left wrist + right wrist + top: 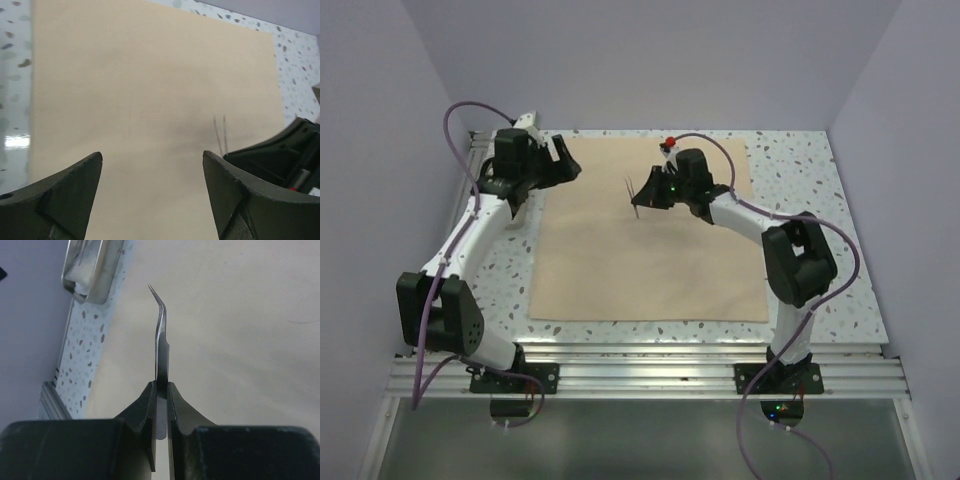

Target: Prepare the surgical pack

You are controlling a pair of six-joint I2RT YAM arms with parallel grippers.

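Right arm is hanging over the flat cloth wrap [650, 270] on the counter [800, 170], right end effector [161, 387] pinching bent-tip tweezers [161, 335], left end effector [565, 165] hovering spread at its far-left corner.

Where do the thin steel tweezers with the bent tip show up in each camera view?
Top external: the thin bent-tip steel tweezers hang from the right pincer, over the far middle of the flat tan cloth sheet.
Left wrist: two faint dark lines right of centre, just above the right pincer.
Right wrist: centre, clamped in the pincer, bent tip uppermost.
Shared landmark: the cloth sheet lies behind them everywhere.
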